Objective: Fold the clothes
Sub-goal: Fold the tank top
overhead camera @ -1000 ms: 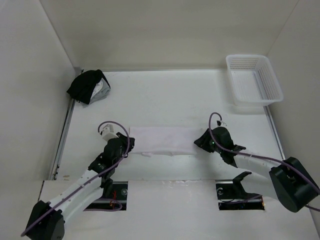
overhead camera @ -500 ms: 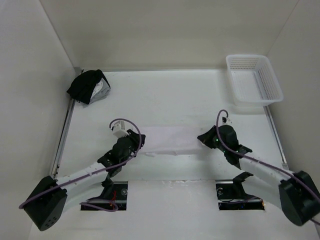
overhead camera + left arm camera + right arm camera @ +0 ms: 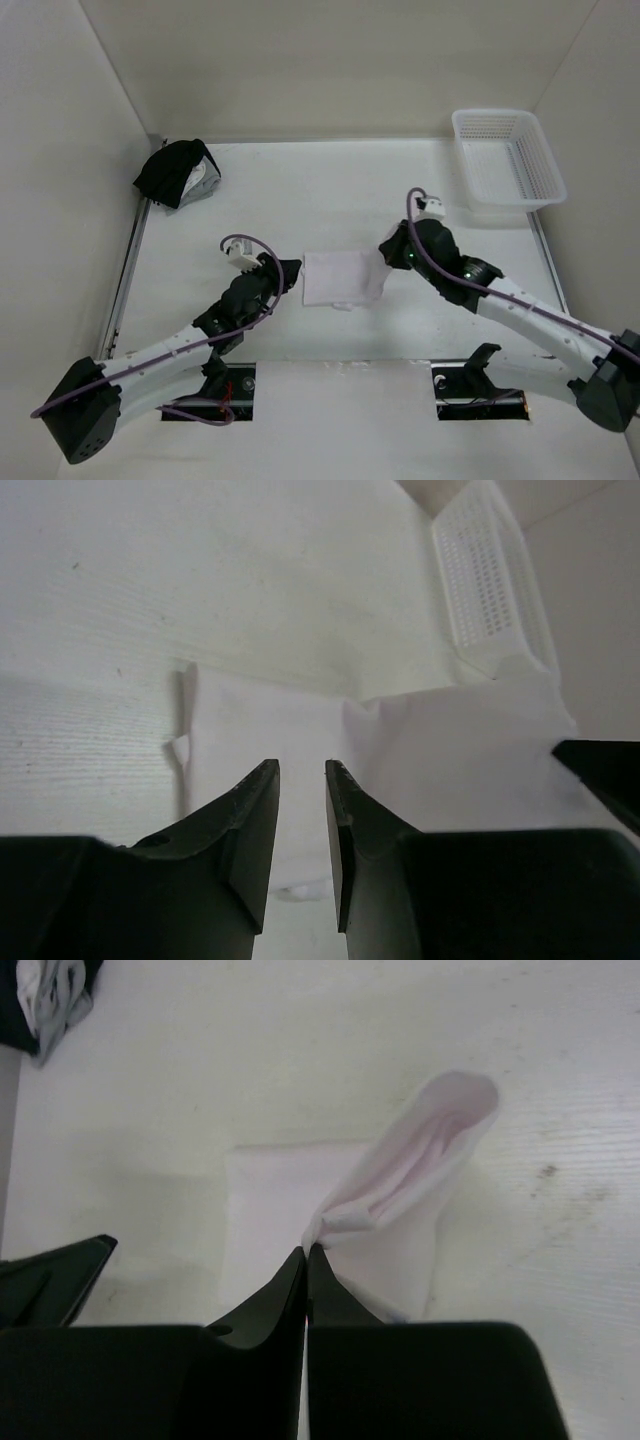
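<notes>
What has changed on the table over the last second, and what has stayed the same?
The right hand closed on the right end of the white garment and lifted it, shortening the long strip to about half its width. The left hand shifted right, jaws apart. The basket and dark bundle stayed put.

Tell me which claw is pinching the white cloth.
The right claw: its jaws are shut on a raised fold of the cloth. The left claw has its jaws apart, empty.
</notes>
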Action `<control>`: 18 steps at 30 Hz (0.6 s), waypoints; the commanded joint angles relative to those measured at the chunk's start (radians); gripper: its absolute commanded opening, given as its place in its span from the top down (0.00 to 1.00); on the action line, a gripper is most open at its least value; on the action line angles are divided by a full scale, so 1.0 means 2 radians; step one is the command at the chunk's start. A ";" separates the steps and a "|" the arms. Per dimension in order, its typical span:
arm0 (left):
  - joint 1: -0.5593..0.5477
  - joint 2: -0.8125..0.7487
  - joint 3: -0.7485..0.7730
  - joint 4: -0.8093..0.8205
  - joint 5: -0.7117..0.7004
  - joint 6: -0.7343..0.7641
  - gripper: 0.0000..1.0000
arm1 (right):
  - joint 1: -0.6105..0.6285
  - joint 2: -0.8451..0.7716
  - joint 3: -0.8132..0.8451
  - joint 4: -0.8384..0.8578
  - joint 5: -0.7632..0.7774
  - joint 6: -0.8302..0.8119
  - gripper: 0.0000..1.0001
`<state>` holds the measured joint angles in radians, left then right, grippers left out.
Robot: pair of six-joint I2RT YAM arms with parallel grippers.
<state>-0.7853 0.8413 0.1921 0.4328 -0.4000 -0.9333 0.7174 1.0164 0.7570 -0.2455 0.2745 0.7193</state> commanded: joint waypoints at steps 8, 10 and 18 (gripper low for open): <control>0.045 -0.151 0.011 -0.079 -0.005 0.025 0.75 | 0.148 0.271 0.207 -0.045 0.069 -0.053 0.90; 0.061 -0.180 0.012 -0.103 -0.005 0.022 0.75 | 0.165 0.326 0.248 -0.051 0.063 -0.051 0.81; 0.093 -0.157 0.021 -0.109 0.021 0.010 0.74 | 0.193 0.333 0.261 -0.027 0.051 -0.040 0.60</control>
<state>-0.6075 0.4774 0.1921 0.2108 -0.3939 -0.9062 1.1057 1.7782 1.2846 -0.3336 0.3645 0.6327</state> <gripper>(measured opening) 0.258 0.390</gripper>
